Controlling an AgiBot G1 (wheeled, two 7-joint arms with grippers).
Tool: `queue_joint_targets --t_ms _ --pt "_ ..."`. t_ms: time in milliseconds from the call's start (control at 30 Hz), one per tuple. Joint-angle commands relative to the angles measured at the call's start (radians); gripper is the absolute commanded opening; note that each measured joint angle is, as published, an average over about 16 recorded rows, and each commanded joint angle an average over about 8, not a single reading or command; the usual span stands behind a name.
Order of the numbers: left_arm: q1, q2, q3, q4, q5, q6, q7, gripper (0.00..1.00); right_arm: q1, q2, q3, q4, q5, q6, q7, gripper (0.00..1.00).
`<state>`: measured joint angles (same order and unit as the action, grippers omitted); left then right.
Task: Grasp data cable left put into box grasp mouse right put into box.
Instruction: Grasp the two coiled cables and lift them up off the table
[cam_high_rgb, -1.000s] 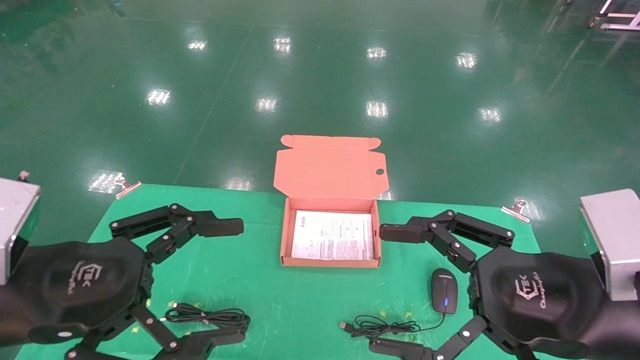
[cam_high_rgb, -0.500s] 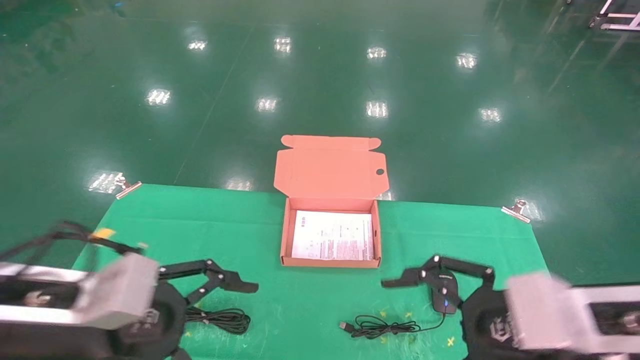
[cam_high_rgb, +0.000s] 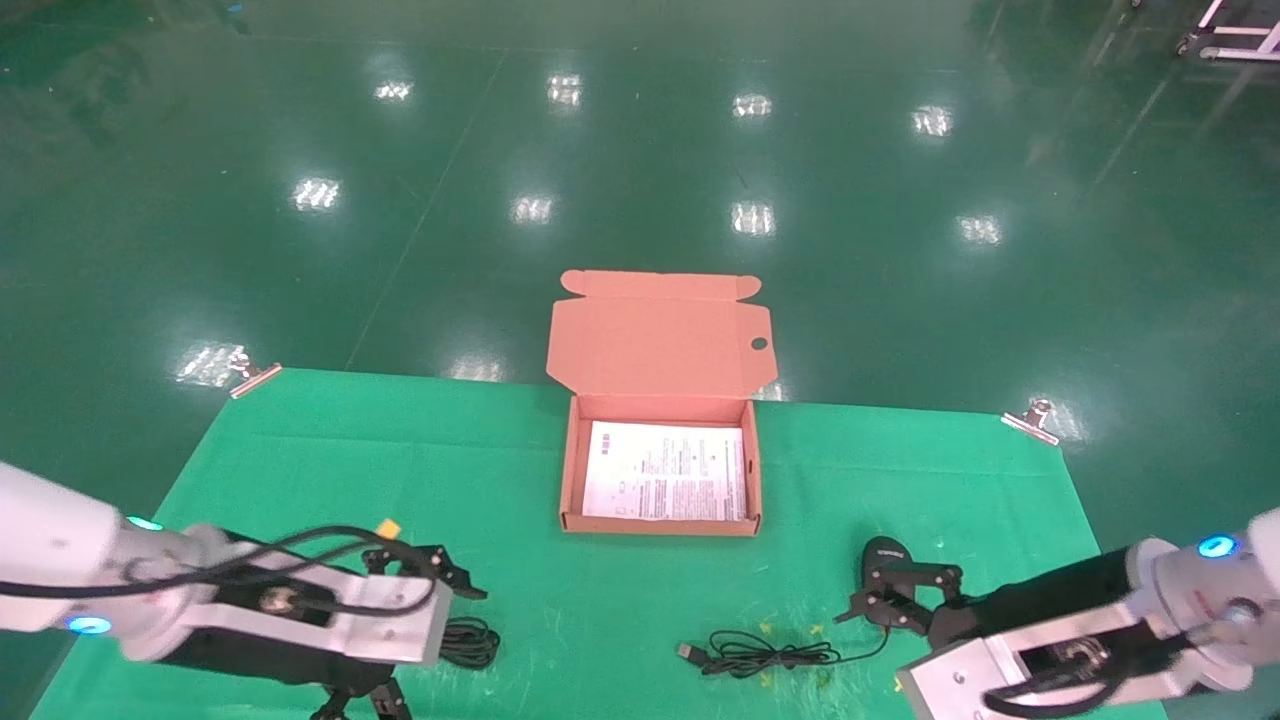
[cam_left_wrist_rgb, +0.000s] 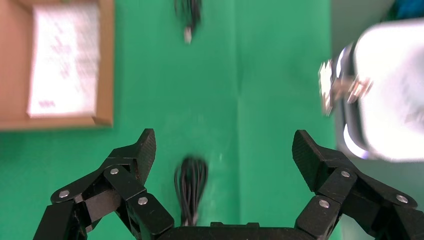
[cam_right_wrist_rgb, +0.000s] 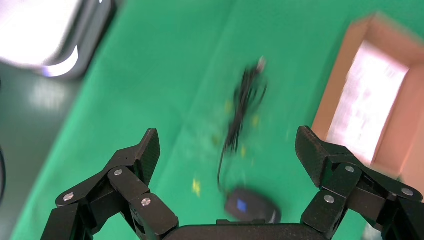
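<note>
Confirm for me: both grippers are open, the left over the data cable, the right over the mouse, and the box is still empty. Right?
Not quite: the box is not empty; the head view shows a printed sheet lying in it. The rest holds: the left gripper is open over the data cable, the right gripper open over the mouse.

- Head view looks forward and down from high up, taking in the whole green table, the box at centre and the floor beyond.
- Left wrist view sits close above the cloth, looking out between its own fingers at the cable (box in one corner).
- Right wrist view, just as close, sees the mouse, its cord and the box; all three views share the box.
</note>
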<state>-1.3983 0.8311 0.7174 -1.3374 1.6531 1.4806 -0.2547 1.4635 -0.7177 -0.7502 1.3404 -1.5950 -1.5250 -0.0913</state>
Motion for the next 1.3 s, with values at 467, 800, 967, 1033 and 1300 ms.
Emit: queue_joint_targets --t_ms 467,800,967,1033,1300 --pt "0.035 0.133 0.139 0.084 0.374 -0.131 -0.072 1.0 -0.067 -0.102 -0.115 -0.064 -0.289 0.171 -0.007 1.0" --pt "0.022 0.222 0.148 0.338 0.41 -0.201 -0.061 1.0 -0.119 -0.168 -0.115 -0.222 -0.319 0.291 0.005 1.0" --pt "0.005 0.261 0.145 0.475 0.415 -0.243 -0.036 1.0 -0.123 -0.21 -0.111 -0.311 -0.309 0.328 -0.014 1.0" --pt "-0.003 0.273 0.141 0.525 0.411 -0.256 -0.025 1.0 -0.122 -0.228 -0.11 -0.346 -0.306 0.342 -0.026 1.0" --pt "-0.033 0.309 0.123 0.695 0.383 -0.299 0.031 1.0 -0.114 -0.307 -0.111 -0.499 -0.302 0.4 -0.088 1.0"
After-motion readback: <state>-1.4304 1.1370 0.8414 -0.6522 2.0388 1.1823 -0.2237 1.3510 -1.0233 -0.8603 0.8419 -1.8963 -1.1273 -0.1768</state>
